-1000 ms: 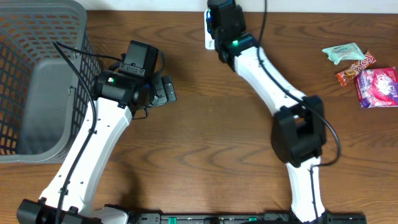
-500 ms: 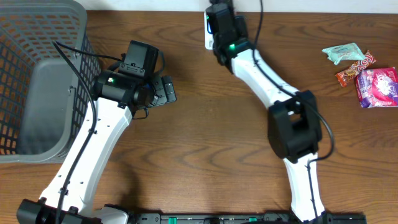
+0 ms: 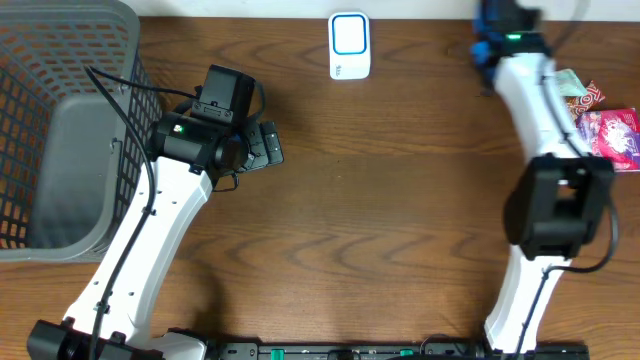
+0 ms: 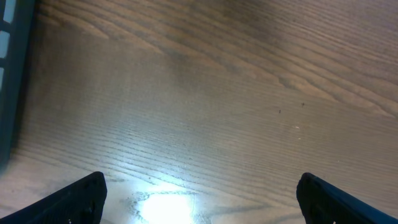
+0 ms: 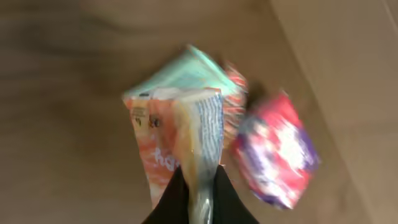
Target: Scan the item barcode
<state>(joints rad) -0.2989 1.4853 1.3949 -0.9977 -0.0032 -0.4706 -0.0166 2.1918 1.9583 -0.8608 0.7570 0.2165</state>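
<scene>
Far right, the right gripper [image 5: 198, 190] is pinching the orange packet [image 5: 165, 146] tight; it has left the far-centre scanner [image 3: 349, 45] and is about to be let go. The left gripper [image 4: 200, 193] is hanging wide, empty.

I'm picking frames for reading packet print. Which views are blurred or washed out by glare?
Right wrist: heavy blur; the orange packet in the right gripper and the pink packet behind it are smeared, print unreadable. Left wrist: wood grain sharp, a glare patch on the table near the bottom edge. Overhead: evenly lit, mostly sharp.
</scene>
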